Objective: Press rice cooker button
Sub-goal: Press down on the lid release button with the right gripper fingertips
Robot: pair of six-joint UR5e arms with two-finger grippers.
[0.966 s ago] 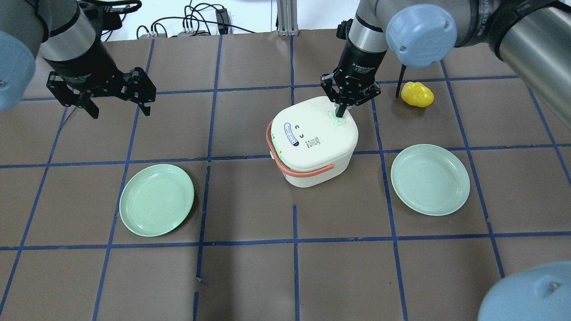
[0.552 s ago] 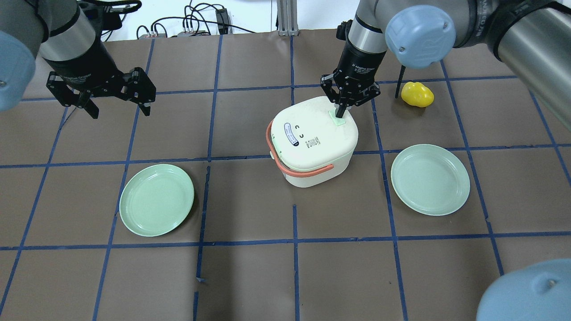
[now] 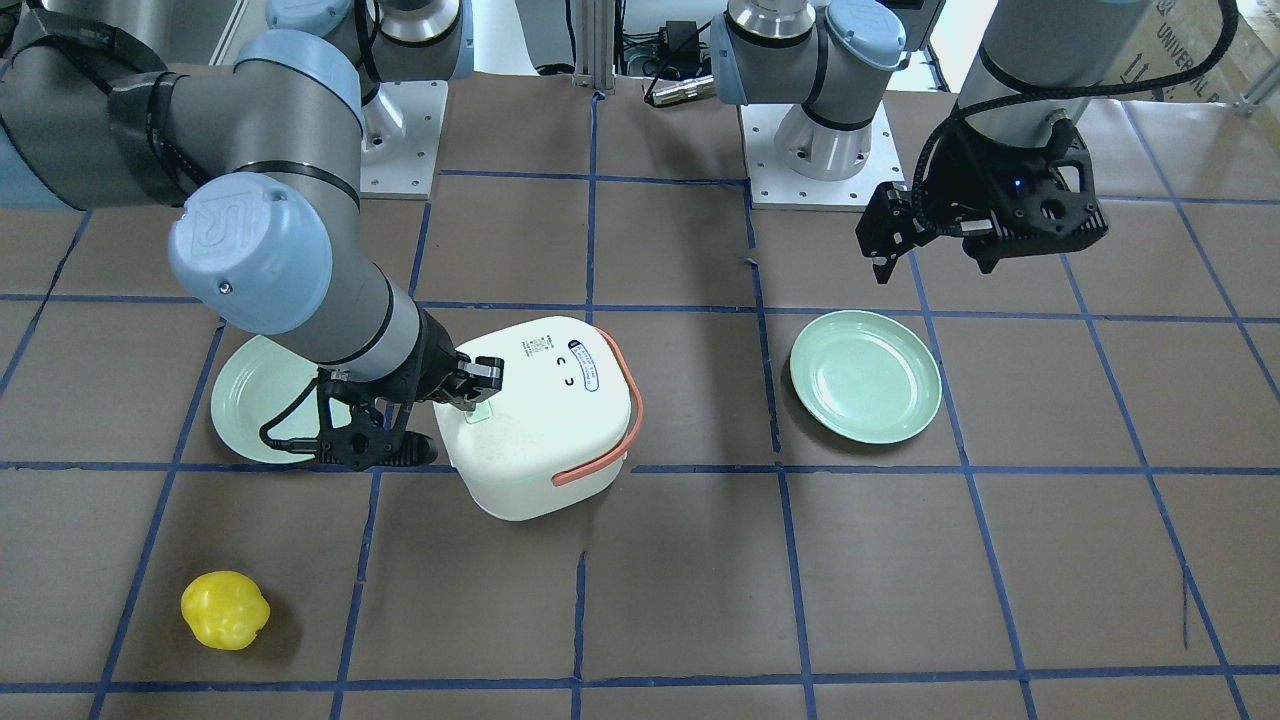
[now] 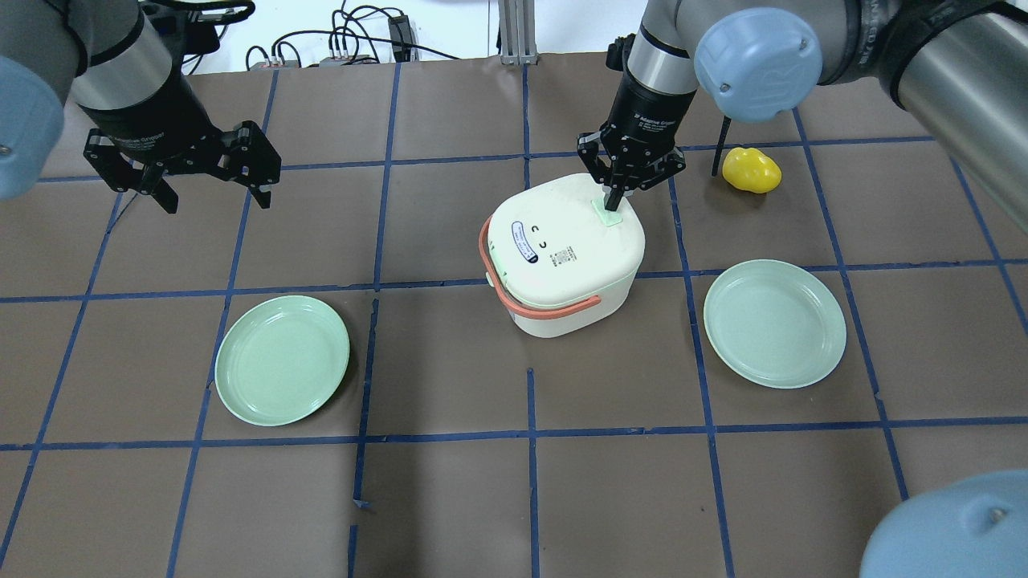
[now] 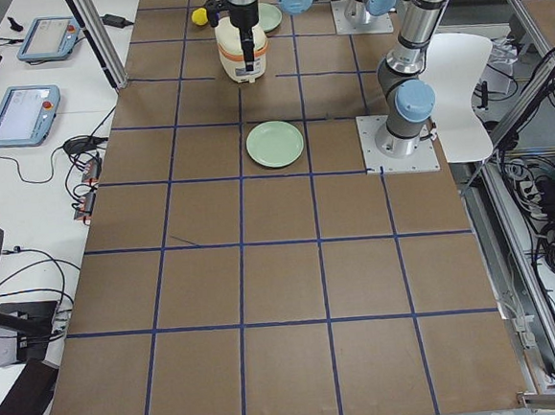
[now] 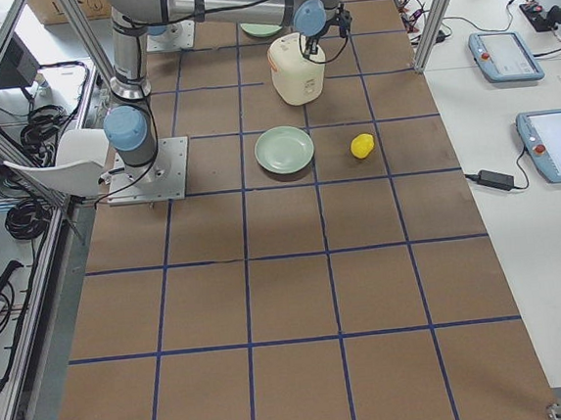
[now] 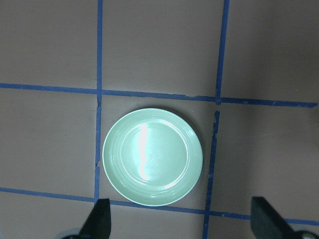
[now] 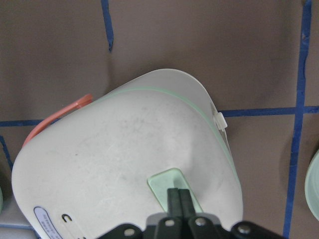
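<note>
Front view: your rice cooker (image 3: 540,420) sits central on the worktop (image 3: 900,600), brown with a blue tape (image 3: 590,250) grid. Overhead: right gripper (image 4: 613,202) pinched closed, tips on its green lid button (image 4: 604,215); left gripper (image 4: 217,202) spread wide, holding nothing. Side views: tablets (image 5: 22,112) on white benches (image 5: 28,217).

Only the right arm's blue elbow cap (image 4: 758,64) has swayed slightly and returned; nothing else differs.

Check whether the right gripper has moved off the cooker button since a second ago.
No. The right gripper stays on the rice cooker's green button, fingertips shut, unchanged against the blue tape line behind it.
</note>
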